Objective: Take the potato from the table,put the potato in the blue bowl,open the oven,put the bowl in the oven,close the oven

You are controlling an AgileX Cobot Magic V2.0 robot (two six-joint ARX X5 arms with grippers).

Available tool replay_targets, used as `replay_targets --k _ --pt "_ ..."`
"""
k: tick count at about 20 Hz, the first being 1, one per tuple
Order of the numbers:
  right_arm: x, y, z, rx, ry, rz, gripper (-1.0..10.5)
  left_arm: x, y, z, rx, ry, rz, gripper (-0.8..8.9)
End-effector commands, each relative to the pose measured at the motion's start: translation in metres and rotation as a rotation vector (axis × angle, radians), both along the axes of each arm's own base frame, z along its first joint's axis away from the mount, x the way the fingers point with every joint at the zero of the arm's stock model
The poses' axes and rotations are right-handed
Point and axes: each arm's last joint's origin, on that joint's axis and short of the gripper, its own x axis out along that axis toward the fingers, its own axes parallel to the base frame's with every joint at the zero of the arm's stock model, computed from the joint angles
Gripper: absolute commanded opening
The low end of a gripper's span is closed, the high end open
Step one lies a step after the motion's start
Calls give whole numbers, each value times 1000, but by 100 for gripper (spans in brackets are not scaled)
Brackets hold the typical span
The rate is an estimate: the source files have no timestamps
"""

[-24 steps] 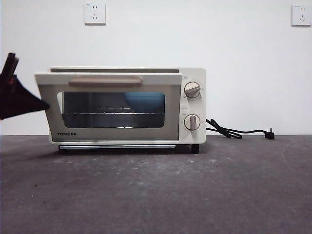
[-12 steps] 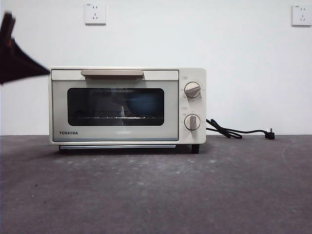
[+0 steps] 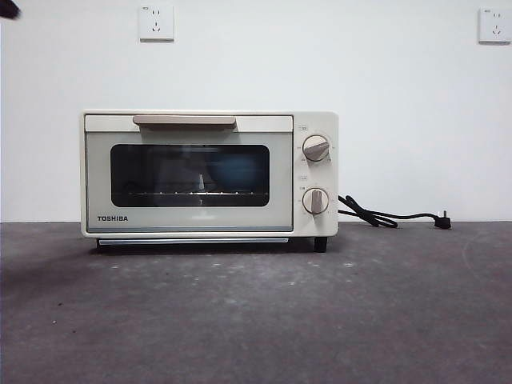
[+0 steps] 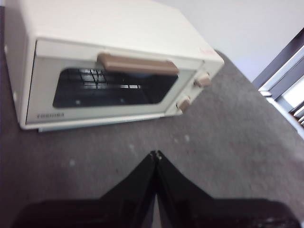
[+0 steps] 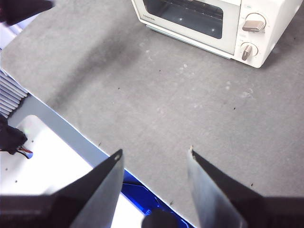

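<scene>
now oven (image 3: 210,174) door closed, left gripper (image 4: 155,154) pressed together, right gripper (image 5: 154,156) part open

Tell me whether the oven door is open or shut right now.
Shut. The oven door sits flush with its front, its handle up at the top edge, and no gap shows in the front view or the left wrist view.

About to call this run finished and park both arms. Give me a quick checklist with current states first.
1. Oven door shut: ok, flush with the front.
2. Blue bowl inside: ok, a blue shape shows dimly through the glass.
3. Potato in the bowl: cannot tell, the glass is too dark.
4. Left gripper clear of the oven: ok, shut, holding nothing.
5. Right gripper clear: ok, open over the table edge.
</scene>
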Motion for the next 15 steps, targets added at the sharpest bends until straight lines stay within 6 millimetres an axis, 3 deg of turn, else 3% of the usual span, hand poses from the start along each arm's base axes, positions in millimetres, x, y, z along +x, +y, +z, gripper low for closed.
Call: replay_targets --k 1,5,11,13,15 --pt "2 2 -4 -27 11 22 219 -25 -2 -1 50 0 -16 -7" --pt "2 5 -4 10 37 106 218 -56 -3 -5 108 41 33 -7" --pt "3 6 -4 12 43 116 216 -61 -3 -8 123 73 47 -8" --pt "3 6 -4 11 43 116 142 -61 -3 -8 123 73 47 -8" --pt "3 6 -4 7 37 123 -6 -61 -3 -8 123 73 47 -7"
